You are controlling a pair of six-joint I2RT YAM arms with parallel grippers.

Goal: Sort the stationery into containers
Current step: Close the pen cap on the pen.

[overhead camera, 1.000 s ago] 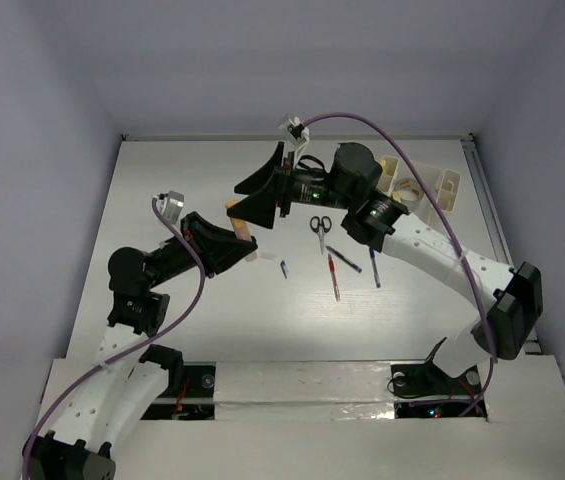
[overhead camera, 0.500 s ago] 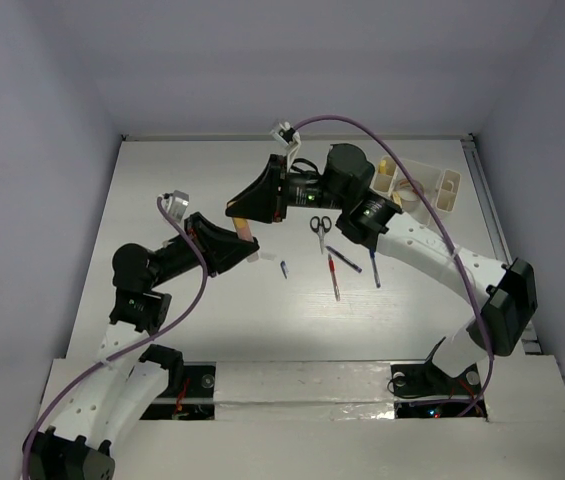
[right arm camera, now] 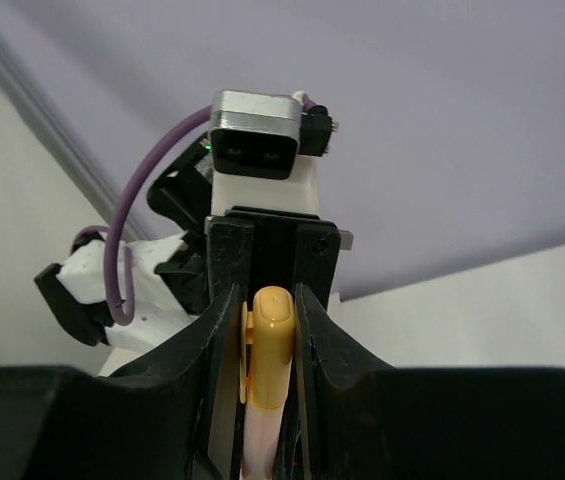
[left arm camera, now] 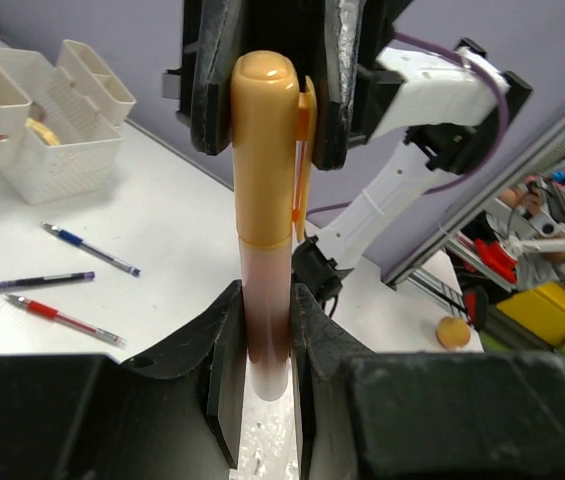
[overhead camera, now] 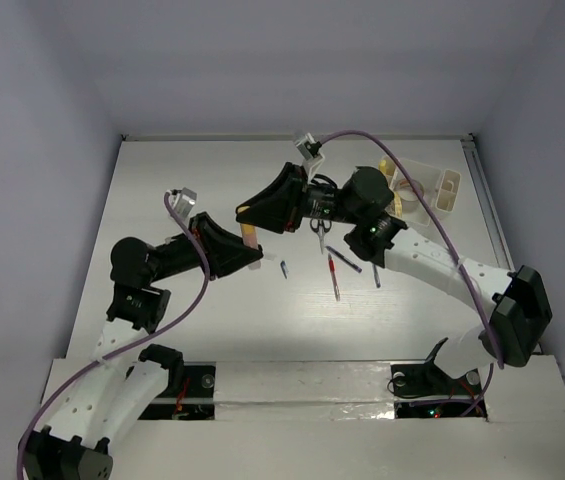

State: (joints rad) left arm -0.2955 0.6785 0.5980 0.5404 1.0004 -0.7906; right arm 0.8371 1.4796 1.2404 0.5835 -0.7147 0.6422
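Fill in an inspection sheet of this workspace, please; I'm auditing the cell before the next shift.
Surface: white table, no spills seen.
Job's things: orange marker held between both tools; scissors, red pen and blue pens loose mid-table; organizer far right, tape roll inside.
Clutter: assorted items, including a yellow bin, beyond the table's edge.
Grippers: left tool shut on the marker's barrel; right tool shut on its cap.
Cables: purple cable loops above each arm.
Surroundings: lavender walls on three sides.

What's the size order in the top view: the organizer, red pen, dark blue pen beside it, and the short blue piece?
1. organizer: largest, though partly hidden.
2. red pen and dark blue pen: they look alike in length, so not ranked.
3. short blue piece: smallest.
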